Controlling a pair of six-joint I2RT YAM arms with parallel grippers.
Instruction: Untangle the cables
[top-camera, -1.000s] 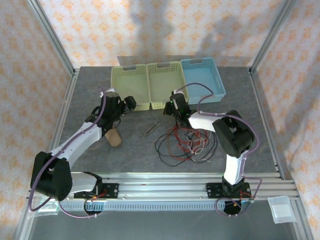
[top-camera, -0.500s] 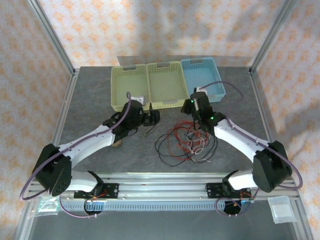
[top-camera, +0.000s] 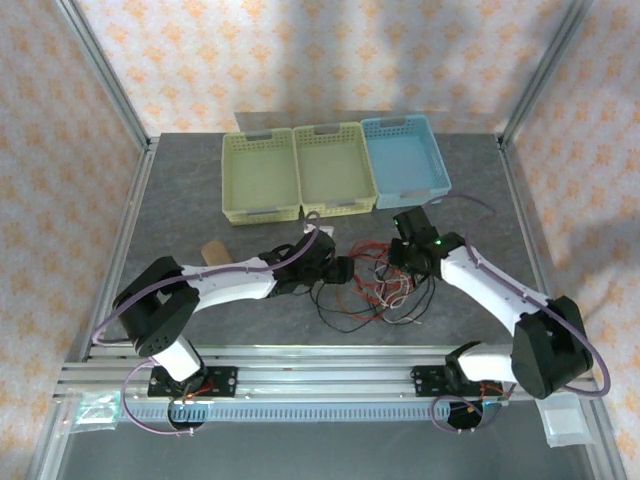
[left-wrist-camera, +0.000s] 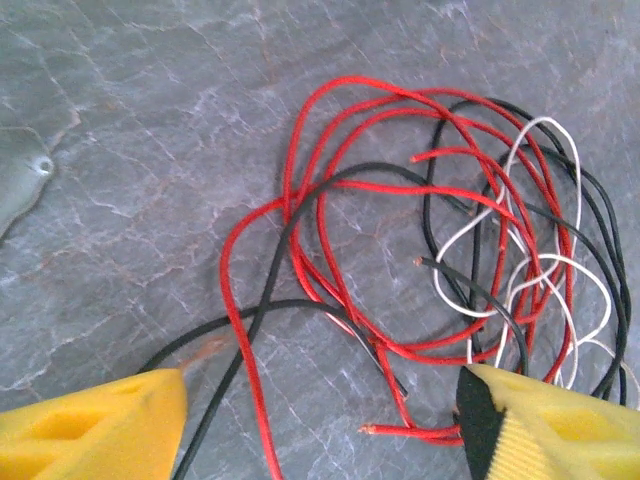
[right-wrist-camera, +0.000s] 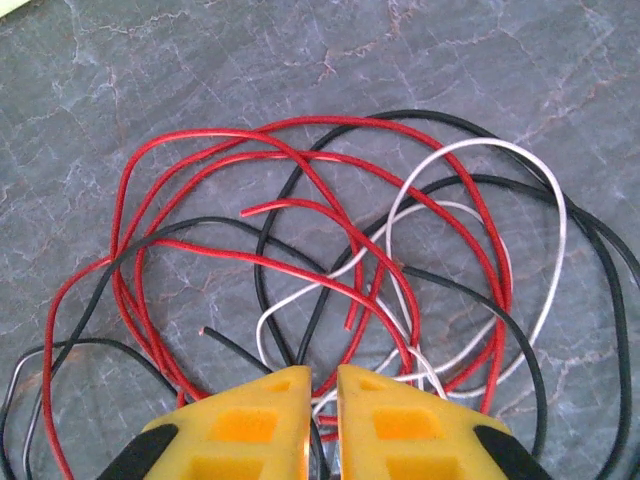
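The cables (top-camera: 378, 292) lie as one loose tangle of red, black and white loops on the grey table (top-camera: 180, 200). My left gripper (top-camera: 347, 271) hangs at the tangle's left edge. In the left wrist view it (left-wrist-camera: 320, 425) is open wide, with red and black cables (left-wrist-camera: 400, 200) on the table between its yellow fingers (left-wrist-camera: 95, 425). My right gripper (top-camera: 399, 261) hovers over the tangle's far side. In the right wrist view it (right-wrist-camera: 322, 400) has its jaws almost together with a thin slit, above the cables (right-wrist-camera: 330, 200) and gripping nothing.
Three baskets stand in a row at the back: a yellow-green basket (top-camera: 228, 180), a green basket (top-camera: 300, 170) and a blue basket (top-camera: 440, 165). A tan roll (top-camera: 212, 250) lies just beyond the left forearm. A metal rail (top-camera: 320, 362) runs along the near edge.
The left arm has swung right and down to the tangle's left edge. The right gripper has come away from the baskets to over the tangle's far side.
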